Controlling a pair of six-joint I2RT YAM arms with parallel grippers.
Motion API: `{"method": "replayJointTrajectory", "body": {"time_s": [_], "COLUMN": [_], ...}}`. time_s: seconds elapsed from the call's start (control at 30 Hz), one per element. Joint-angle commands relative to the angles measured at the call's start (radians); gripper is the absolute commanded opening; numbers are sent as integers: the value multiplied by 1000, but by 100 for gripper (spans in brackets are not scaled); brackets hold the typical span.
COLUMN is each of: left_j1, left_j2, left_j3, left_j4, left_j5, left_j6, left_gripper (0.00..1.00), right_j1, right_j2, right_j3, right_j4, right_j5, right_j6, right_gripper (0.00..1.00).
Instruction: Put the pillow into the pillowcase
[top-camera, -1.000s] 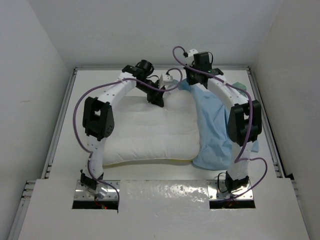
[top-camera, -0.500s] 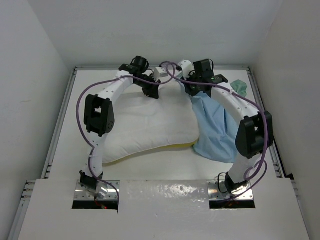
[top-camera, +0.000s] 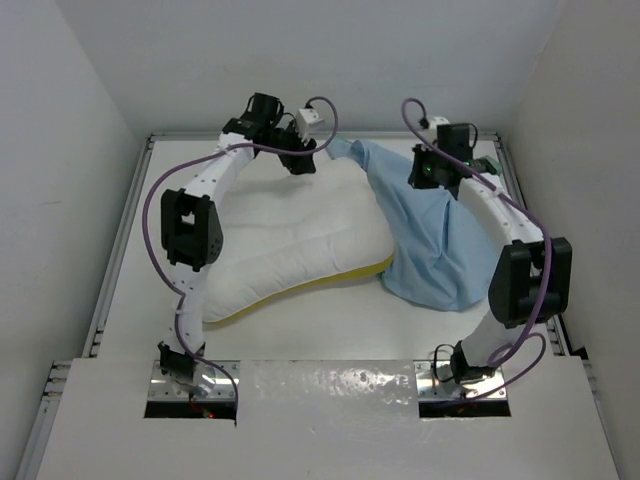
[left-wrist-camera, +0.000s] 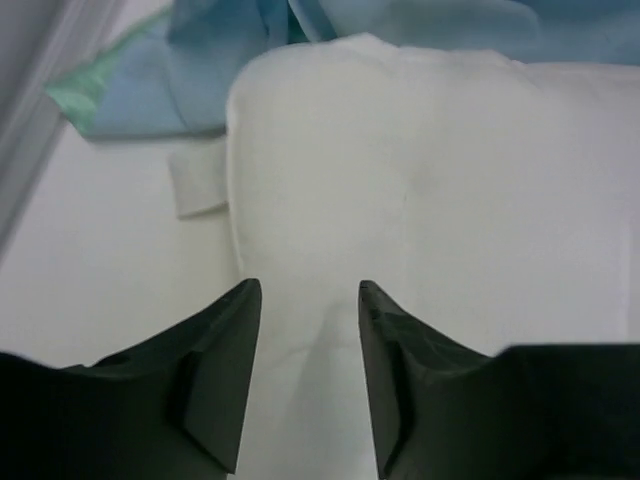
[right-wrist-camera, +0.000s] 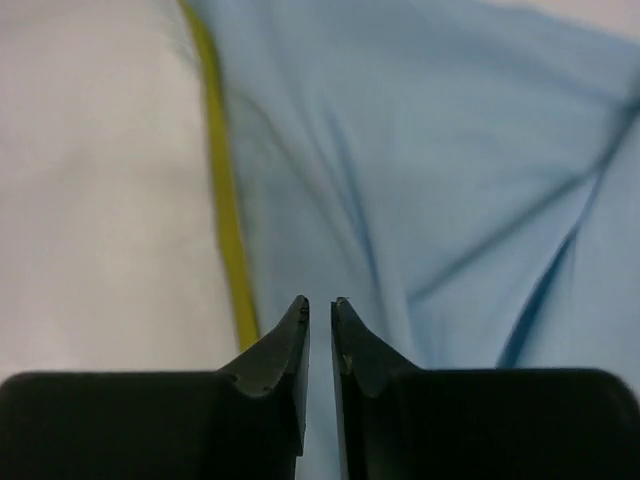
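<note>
L pincer spread over plump white pillow.

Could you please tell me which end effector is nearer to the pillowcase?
Right. The right end effector is directly over the pillowcase; the left end effector is over the far edge of the pillow, with the pillowcase beyond it.

The top external camera is looking down from above and behind the arm bases over the worktop. The left wrist camera is peering closely past the left claw at the pillow. The right wrist camera is peering past the right claw at the pillowcase. All are sharing where these meet.
</note>
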Motion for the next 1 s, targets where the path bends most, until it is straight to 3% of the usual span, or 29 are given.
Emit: {"method": "replayJointTrajectory", "body": {"time_s": [0.0,0.03,0.07,0.1,0.13,0.17,0.2,0.23,0.43,0.5,0.53,0.6,0.67,0.73,0.77,0.8,0.87,0.93,0.97], "left_j1": [26,-12,-47,-82,-146,-171,-191,-220,-326,-336,-336,-336,-336,-336,-334,-336,-331,-316,-307], "left_j2": [-119,-128,-129,-129,-126,-125,-128,-134,-143,-143,-140,-131,-129,-129,-128,-120,-120,-140,-158], "left_j3": [141,213,241,247,214,175,123,23,-173,-277,-306,-368,-397,-405,-410,-408,-413,-416,-414], "left_j4": [-90,-168,-355,-435,-498,-596,-599,-599,-545,-440,-401,-341,-327,-323,-320,-321,-318,-315,-315], "left_j5": [84,78,14,-23,-45,-48,-46,-33,35,20,0,-20,-34,-43,-49,-59,-98,-109,-112], "left_j6": [130,299,394,460,543,574,560,534,505,455,426,384,391,398,398,398,382,387,391], "left_gripper": [39,38,46,53,60,75,80,99,100,100,100,100,94,58,43,15,2,0,0], "right_j1": [-16,-13,-13,-11,-8,-7,-5,-4,52,58,53,30,13,0,1,1,-1,3,3], "right_j2": [-27,-18,3,16,26,43,52,62,132,148,148,125,106,89,83,74,66,68,72], "right_j3": [-122,-160,-171,-181,-201,-214,-227,-244,-314,-340,-354,-398,-425,-454,-468,-492,-517,-543,-550], "right_j4": [29,36,50,55,63,91,104,115,148,161,162,152,132,99,95,105,131,176,188], "right_j5": [-29,-35,-44,-48,-34,-29,-29,-50,-138,-146,-140,-117,-91,-69,-55,-57,-64,-92,-103], "right_j6": [192,216,261,275,296,304,309,307,293,307,313,318,307,284,281,281,289,301,304], "right_gripper": [17,33,45,61,64,66,68,69,67,54,39,31,32,33,43,53,61,52,28]}}
